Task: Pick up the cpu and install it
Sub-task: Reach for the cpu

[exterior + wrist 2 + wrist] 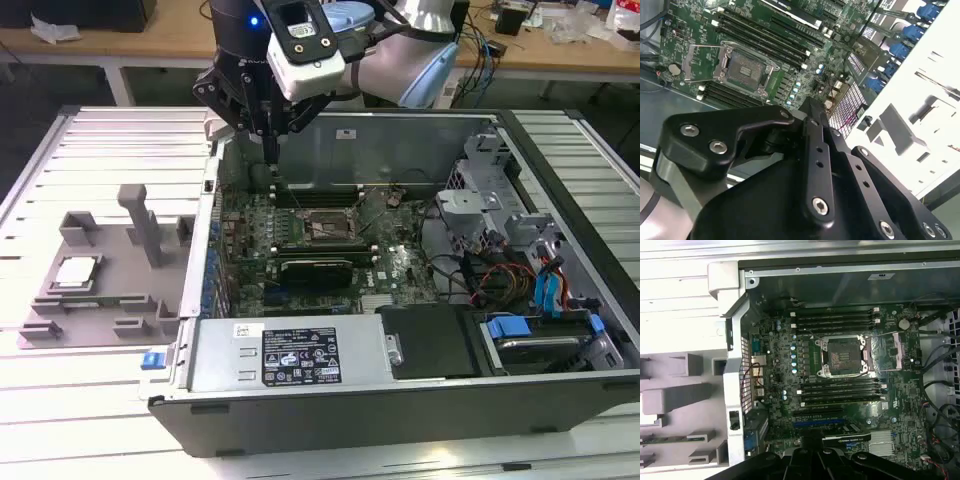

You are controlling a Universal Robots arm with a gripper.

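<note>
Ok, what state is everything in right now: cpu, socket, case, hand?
cpu: lying flat in the grey fixture tray, outside the case, not held.
CPU socket: load plate flipped open, empty.
computer case: lying on its side, panel off.
hand: above the motherboard, away from the cpu.

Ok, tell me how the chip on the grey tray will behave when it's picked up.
The chip looks thin, flat and square, so it is probably stiff and light, with no tendency to roll. Its silvery top looks smooth, so it may be slippery. It lies flat on the grey tray, so its edges may be hard to get at.
</note>
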